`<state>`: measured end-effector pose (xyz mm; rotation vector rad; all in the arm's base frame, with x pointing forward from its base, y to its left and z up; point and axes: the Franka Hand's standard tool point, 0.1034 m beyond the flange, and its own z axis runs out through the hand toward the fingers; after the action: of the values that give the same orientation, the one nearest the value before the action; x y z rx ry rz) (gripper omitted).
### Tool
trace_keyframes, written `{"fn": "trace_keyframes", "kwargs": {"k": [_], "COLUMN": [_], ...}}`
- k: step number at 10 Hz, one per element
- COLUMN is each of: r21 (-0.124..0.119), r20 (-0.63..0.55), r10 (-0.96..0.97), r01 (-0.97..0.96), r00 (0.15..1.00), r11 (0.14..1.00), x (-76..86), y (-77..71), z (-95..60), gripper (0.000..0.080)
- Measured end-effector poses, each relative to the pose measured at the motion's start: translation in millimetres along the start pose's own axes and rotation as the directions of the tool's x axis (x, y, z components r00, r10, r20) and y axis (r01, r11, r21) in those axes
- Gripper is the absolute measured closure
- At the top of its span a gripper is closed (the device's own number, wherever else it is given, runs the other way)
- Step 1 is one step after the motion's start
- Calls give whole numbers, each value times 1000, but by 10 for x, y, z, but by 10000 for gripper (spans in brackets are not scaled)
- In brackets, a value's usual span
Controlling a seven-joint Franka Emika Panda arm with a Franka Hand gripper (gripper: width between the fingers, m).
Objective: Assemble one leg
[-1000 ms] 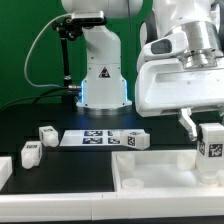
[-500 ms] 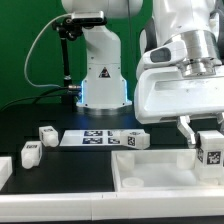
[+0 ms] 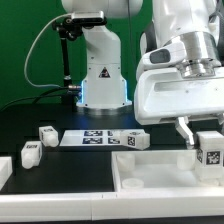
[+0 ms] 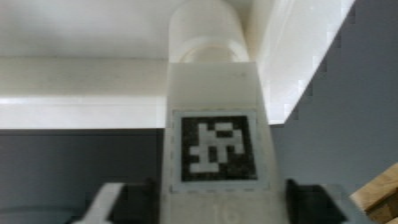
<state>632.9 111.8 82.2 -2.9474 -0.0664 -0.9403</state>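
Note:
My gripper [image 3: 204, 135] is opening around a white leg [image 3: 210, 150] at the exterior view's right. The leg's tag faces the camera, and it hangs just above the near right corner of the big white tray-like part [image 3: 150, 166]. In the wrist view the leg [image 4: 217, 110] runs out between my two dark fingers [image 4: 150, 202], its tag toward the camera, with the white tray [image 4: 80, 85] beyond its tip. My gripper [image 4: 217, 206] is letting go of the leg's near end.
Three more small white legs lie on the black table: two at the left [image 3: 46, 133] [image 3: 28, 153] and one [image 3: 133, 142] by the marker board [image 3: 95, 138]. The robot base [image 3: 100, 80] stands behind.
My gripper has come down a little with the leg over the tray's corner, then held still. Nothing else has moved.

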Motion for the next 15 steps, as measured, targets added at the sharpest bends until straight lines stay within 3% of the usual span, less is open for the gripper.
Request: {"fn": "trace_keyframes", "kwargs": {"k": [1,2,6,9,10,12,13,14,15], "r21": [2,4,13,8,4,-9,-47,-98,-130], "r20": [40,68,394,555,559,559,558,552,545], "r10": [3,15,52,66,73,95,161,248,303], "r01": [-3,-15,-62,-84,-90,-109,-163,-234,-278], "r00": [999,998,918,829,826,823,814,796,782], "r11": [1000,1000,998,996,996,994,985,967,952], "x": [6,131,163,126,139,131,128,124,123], "y": [6,40,-1,-6,-6,-5,1,22,27], "z": [3,-38,41,45,52,54,55,57,58], "gripper": [318,188,152,151,151,412,412,510,510]}}
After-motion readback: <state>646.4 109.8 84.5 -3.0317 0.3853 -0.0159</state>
